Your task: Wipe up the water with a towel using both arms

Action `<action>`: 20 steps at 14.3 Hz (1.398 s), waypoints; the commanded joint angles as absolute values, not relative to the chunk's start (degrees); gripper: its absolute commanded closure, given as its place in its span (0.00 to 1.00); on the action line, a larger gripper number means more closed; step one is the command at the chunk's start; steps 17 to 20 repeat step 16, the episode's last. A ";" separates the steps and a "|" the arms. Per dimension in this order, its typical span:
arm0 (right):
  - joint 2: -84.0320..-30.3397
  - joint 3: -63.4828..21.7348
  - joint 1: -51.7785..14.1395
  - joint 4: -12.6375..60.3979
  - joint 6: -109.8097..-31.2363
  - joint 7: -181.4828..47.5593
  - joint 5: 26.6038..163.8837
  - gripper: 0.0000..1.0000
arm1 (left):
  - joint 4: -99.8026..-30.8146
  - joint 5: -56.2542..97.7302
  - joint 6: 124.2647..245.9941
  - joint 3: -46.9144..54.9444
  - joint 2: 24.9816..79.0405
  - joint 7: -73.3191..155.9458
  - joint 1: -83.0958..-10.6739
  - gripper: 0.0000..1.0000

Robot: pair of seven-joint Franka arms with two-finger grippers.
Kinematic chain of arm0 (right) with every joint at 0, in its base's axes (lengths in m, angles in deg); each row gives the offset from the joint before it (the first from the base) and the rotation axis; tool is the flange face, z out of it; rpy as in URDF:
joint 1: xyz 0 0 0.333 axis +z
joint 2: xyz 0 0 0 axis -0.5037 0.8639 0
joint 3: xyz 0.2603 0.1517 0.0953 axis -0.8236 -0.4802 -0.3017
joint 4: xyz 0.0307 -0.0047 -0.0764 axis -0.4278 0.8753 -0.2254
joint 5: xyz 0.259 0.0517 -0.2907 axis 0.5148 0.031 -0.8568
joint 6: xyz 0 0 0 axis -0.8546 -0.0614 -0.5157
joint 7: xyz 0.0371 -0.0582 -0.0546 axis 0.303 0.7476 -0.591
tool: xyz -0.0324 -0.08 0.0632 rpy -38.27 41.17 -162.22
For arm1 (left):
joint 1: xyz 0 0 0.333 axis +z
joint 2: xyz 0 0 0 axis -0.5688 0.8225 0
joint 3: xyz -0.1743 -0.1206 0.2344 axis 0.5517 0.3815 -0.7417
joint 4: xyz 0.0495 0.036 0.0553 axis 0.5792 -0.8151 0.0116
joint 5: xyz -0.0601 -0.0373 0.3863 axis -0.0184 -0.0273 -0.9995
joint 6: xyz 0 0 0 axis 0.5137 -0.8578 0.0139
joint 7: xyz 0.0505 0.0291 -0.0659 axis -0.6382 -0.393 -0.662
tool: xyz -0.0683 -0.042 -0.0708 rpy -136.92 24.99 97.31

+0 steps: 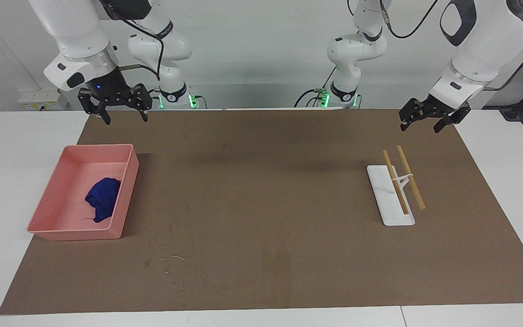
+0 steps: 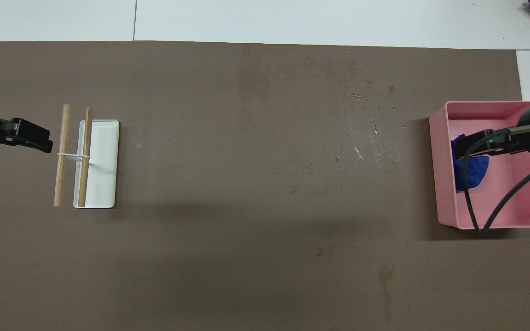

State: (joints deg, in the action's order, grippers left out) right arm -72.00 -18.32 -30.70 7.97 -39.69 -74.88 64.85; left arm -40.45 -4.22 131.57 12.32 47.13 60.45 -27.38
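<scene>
**Towel in the bin, both grippers raised at the mat's two ends**

The blue towel (image 1: 103, 198) lies bunched in a pink bin (image 1: 127, 181) at the right arm's end of the surface, close to the bin's wall that faces the mat's middle. The water (image 1: 170, 261) shows as pale droplets and specks on the brown mat (image 1: 261, 204), farther from the robots than the bin and near the mat's outer edge. The wide middle of the mat is bare.

The right gripper (image 1: 123, 116) hangs in the air over the bin, fingers spread and holding nothing. The left gripper (image 1: 427, 122) hangs over the mat at the left arm's end, fingers also apart and empty. Near it, a white tray (image 1: 386, 206) carries two wooden sticks (image 1: 402, 179) that overhang its rim.
</scene>
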 commanded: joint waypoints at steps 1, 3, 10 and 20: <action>-73.32 -18.16 -30.60 9.43 -39.50 -76.19 64.48 0.00 | -42.60 -5.28 132.88 13.03 45.38 60.10 -26.41 0.00; -73.32 -18.24 -30.60 9.42 -40.64 -76.19 64.57 0.00 | -42.60 -5.28 132.88 13.03 45.38 60.10 -26.41 0.00; -73.32 -18.16 -30.60 9.25 -40.64 -76.19 64.57 0.00 | -42.60 -5.28 132.88 13.12 45.38 60.10 -26.41 0.00; -73.32 -18.16 -30.60 9.16 -40.64 -76.01 64.57 0.00 | -42.60 -5.28 132.88 13.12 45.38 60.10 -26.41 0.00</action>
